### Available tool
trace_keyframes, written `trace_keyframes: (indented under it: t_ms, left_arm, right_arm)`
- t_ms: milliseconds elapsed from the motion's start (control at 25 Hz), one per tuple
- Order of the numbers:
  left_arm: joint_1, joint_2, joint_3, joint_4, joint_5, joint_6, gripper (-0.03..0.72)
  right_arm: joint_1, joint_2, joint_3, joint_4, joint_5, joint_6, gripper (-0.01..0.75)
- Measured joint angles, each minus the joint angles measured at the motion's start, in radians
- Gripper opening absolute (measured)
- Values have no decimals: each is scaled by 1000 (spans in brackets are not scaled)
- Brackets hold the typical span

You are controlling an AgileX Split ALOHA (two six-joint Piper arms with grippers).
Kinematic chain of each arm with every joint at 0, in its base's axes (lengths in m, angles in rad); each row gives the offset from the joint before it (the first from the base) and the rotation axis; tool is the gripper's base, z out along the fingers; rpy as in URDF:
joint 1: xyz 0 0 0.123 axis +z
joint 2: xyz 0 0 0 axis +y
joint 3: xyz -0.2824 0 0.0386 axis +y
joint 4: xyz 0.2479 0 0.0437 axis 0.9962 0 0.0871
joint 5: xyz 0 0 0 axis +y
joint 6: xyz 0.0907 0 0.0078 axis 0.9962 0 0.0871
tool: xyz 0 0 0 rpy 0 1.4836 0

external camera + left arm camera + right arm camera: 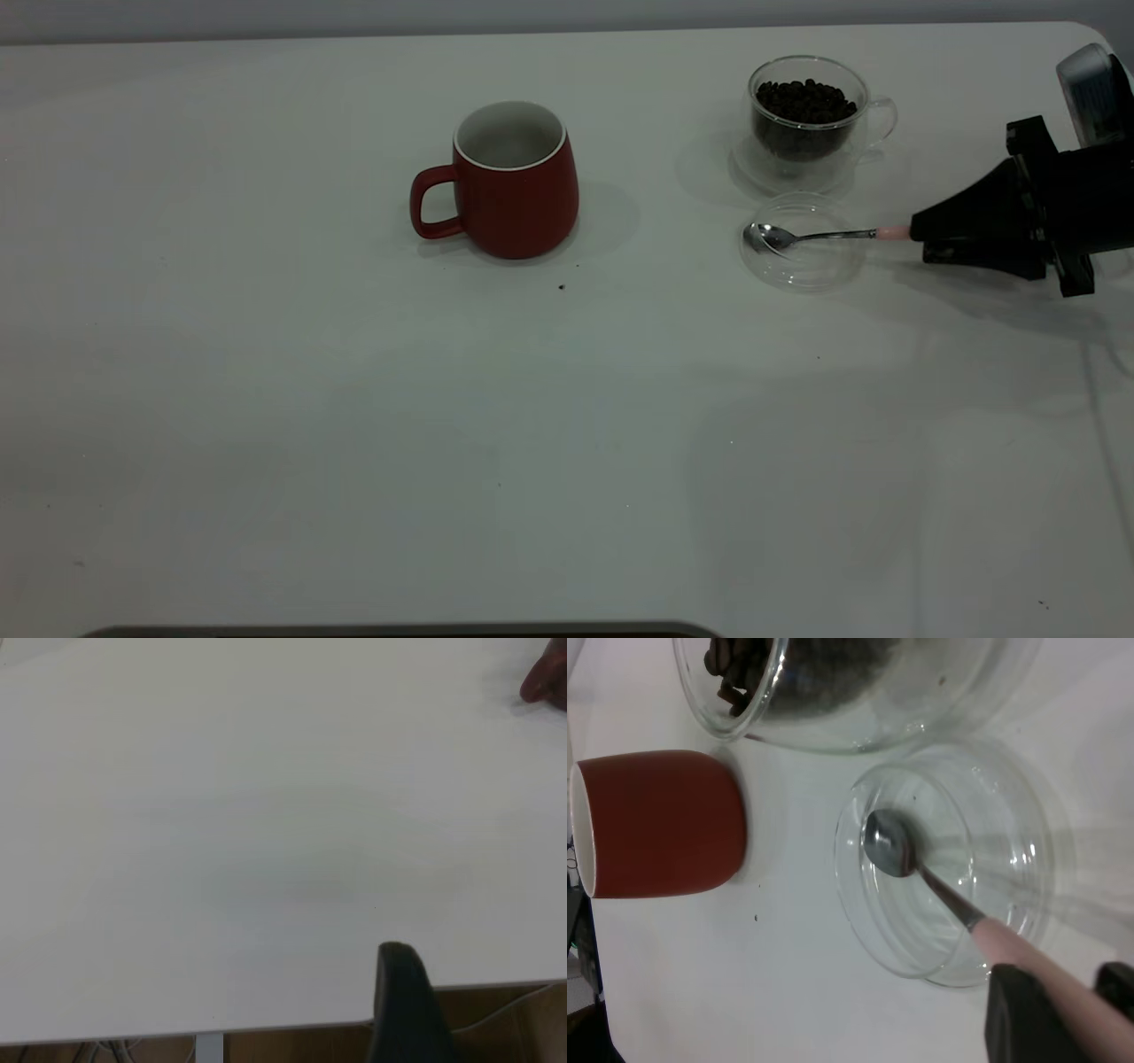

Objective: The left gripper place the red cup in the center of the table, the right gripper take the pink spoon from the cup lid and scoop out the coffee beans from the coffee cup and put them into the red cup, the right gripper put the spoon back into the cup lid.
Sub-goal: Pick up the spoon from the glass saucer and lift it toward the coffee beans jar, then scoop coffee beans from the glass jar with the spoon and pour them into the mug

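Note:
The red cup [518,190] stands upright near the middle of the table [354,399], handle toward the left; it also shows in the right wrist view [664,824] and as a dark red patch in the left wrist view [549,682]. The coffee cup [806,115] with coffee beans [804,99] stands at the back right. Just in front of it lies the cup lid [819,270]. The pink spoon [824,236] has its bowl in the lid. My right gripper [921,232] is closing on the spoon's pink handle [1028,961]. My left gripper [403,1001] shows only as a dark tip at the table's edge.
A tiny dark speck [561,286] lies on the table just in front of the red cup. The coffee cup [859,691] and the lid [983,833] almost touch. The right arm's shadow falls across the table's right side.

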Motion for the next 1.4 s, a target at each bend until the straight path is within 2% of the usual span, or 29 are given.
trace_keyframes:
  t_ms: [40, 240, 440, 560, 760, 960, 1160, 1400]
  left_arm:
    - [0, 0, 0, 0, 0, 0, 493]
    - [0, 0, 0, 0, 0, 0, 493]
    - [0, 0, 0, 0, 0, 0, 493]
    - [0, 0, 0, 0, 0, 0, 493]
    - [0, 0, 0, 0, 0, 0, 493]
    - [0, 0, 0, 0, 0, -2, 493]
    - [0, 0, 0, 0, 0, -2, 493]
    - [0, 0, 0, 0, 0, -1, 493]
  right_arm:
    - [0, 0, 0, 1, 28, 0, 103]
    - [-24, -31, 0, -23, 33, 13, 101]
    - [-97, -164, 0, -166, 43, 105, 101]
    - [-109, -249, 0, -243, 90, 180, 101]
    - [-52, -319, -16, -218, 118, 192, 101]
    - [13, -289, -114, -142, -2, 223, 101]
    - [28, -209, -180, -130, -73, 255, 101]
    - [30, -145, -187, -116, -63, 277, 101]
